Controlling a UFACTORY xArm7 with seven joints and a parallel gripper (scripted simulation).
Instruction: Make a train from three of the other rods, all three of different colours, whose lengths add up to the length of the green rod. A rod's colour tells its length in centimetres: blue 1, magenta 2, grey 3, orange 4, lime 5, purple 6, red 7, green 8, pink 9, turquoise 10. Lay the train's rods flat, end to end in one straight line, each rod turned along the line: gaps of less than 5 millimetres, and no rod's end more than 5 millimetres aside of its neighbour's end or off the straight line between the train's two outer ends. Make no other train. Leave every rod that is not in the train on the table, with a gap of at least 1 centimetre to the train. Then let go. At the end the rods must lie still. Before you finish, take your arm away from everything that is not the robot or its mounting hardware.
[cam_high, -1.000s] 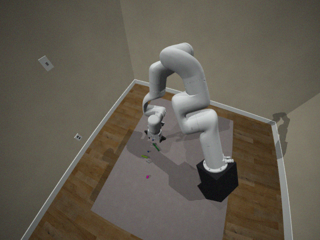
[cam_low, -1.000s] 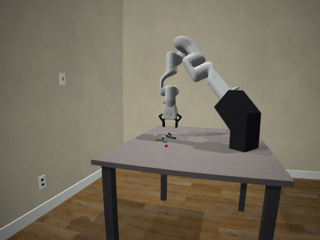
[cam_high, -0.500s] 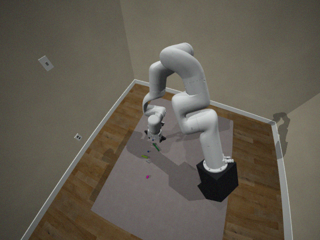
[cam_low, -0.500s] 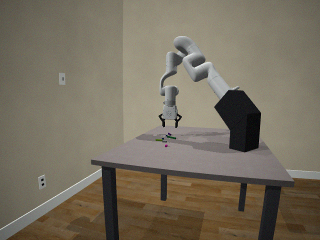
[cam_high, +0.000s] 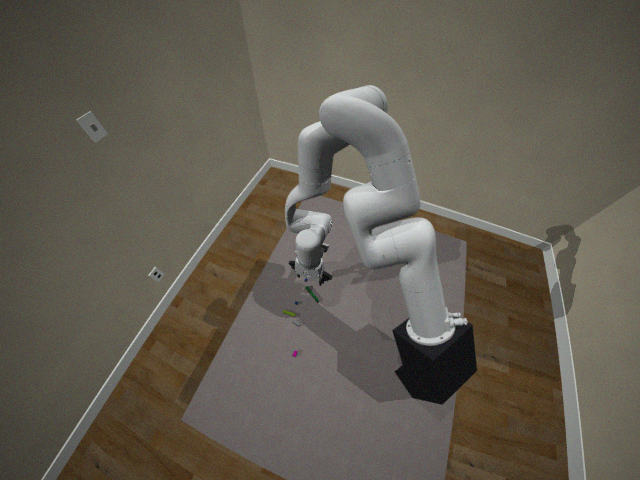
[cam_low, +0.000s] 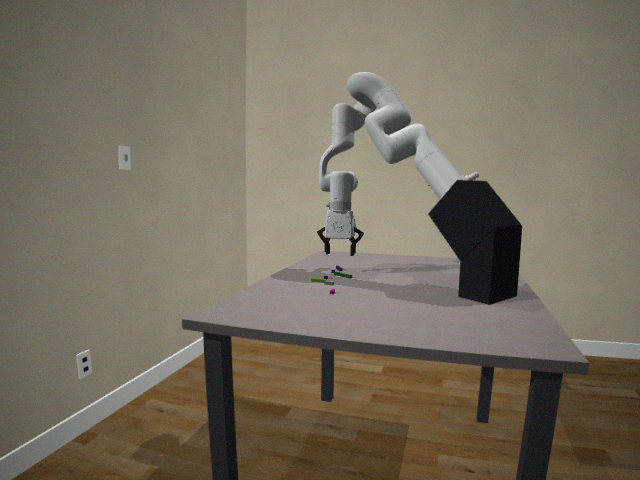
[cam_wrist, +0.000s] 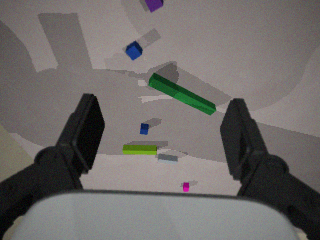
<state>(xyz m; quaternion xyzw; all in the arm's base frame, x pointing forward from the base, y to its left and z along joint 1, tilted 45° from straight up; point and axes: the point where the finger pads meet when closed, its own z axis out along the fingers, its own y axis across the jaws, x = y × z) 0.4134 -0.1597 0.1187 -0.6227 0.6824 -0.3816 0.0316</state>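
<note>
My gripper (cam_wrist: 162, 111) is open and empty, hanging above the rods; it also shows in the exterior view (cam_low: 339, 252) and the overhead view (cam_high: 310, 279). In the wrist view the green rod (cam_wrist: 181, 93) lies flat and diagonal between the fingers. A small blue rod (cam_wrist: 144, 128) lies below it, and a second blue rod (cam_wrist: 133, 50) lies farther off. The lime rod (cam_wrist: 139, 149) lies flat with the grey rod (cam_wrist: 167, 158) close to its right end. The magenta rod (cam_wrist: 186, 187) lies apart, nearest the camera. A purple rod (cam_wrist: 154, 4) is at the top edge.
The rods cluster on the far left part of the grey table (cam_low: 392, 310). The arm's black base (cam_low: 478, 242) stands at the table's right side. The table's left edge is near the rods.
</note>
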